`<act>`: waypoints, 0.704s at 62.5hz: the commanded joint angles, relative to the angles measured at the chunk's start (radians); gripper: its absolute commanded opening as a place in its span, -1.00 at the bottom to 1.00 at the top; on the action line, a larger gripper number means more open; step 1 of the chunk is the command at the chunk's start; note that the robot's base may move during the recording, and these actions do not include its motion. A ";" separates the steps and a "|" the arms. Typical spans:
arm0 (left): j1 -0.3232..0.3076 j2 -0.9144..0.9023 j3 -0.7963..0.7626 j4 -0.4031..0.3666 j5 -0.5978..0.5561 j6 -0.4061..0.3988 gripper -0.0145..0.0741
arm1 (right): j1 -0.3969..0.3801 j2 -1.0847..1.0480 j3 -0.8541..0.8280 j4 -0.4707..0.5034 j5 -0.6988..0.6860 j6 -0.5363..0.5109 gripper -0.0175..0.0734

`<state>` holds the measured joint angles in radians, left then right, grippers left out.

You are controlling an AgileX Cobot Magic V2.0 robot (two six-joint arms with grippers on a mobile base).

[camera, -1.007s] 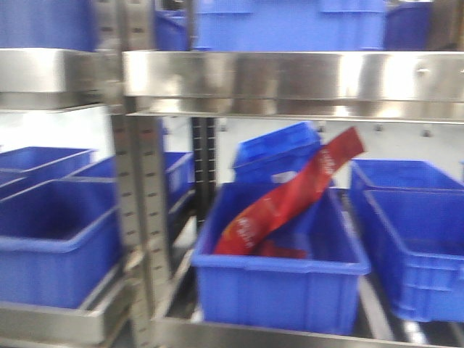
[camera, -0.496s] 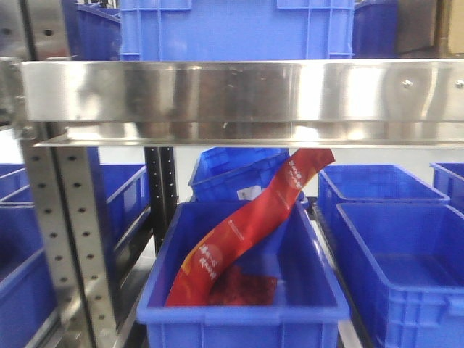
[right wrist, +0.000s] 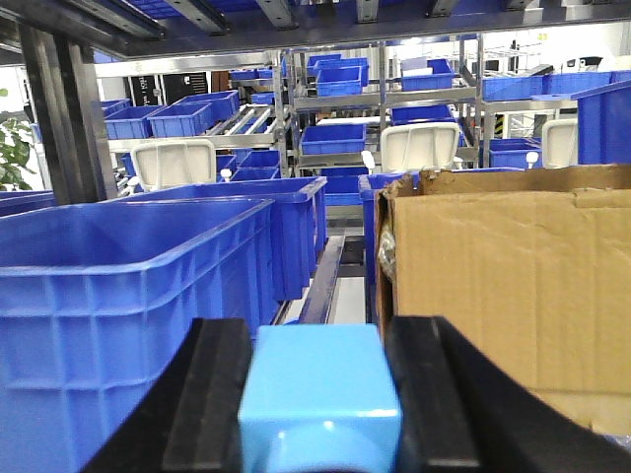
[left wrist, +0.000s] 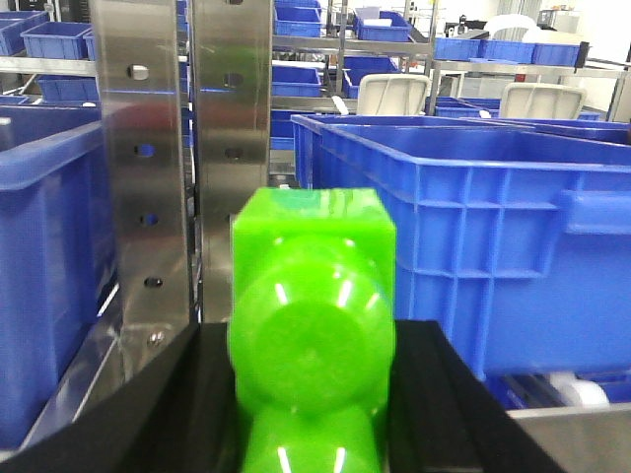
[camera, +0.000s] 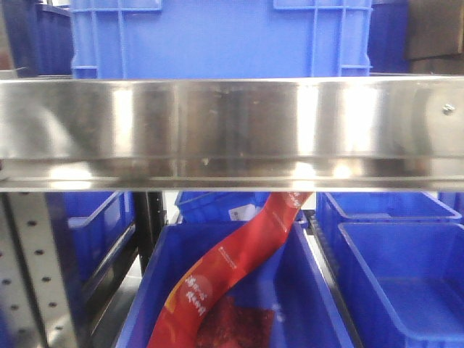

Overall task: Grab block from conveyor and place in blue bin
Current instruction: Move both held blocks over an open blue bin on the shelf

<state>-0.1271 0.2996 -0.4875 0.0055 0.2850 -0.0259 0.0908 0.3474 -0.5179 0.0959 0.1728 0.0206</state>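
In the left wrist view my left gripper (left wrist: 315,333) is shut on a bright green block (left wrist: 314,246) that fills the gap between its black fingers (left wrist: 187,394). A large blue bin (left wrist: 473,227) stands just ahead to its right. The right wrist view has my right gripper (right wrist: 322,333) shut on a light blue block (right wrist: 320,394), with a blue bin (right wrist: 128,286) ahead on the left. The front view shows neither gripper, only blue bins on and under a steel shelf rail (camera: 232,130). The conveyor is out of view.
A red foil packet (camera: 239,254) leans in the lower bin, and another blue bin (camera: 217,36) sits on the rail. Perforated steel uprights (left wrist: 232,148) stand ahead of the left gripper. A cardboard box (right wrist: 513,286) is close on the right of the right gripper.
The front view has closed in on the shelf: the steel rail now fills the middle of the frame, and the bin with the red packet has dropped to the bottom edge.
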 commanded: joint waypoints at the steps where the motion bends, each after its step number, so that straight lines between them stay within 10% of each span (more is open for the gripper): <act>1: -0.006 -0.004 -0.002 0.002 -0.019 -0.004 -0.92 | 0.000 -0.005 0.001 -0.004 -0.025 -0.003 -0.97; 44: -0.006 -0.004 -0.002 0.002 -0.019 -0.004 -0.92 | 0.000 -0.005 0.001 -0.004 -0.025 -0.003 -0.97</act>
<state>-0.1271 0.2996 -0.4875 0.0055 0.2850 -0.0259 0.0908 0.3474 -0.5179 0.0959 0.1728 0.0206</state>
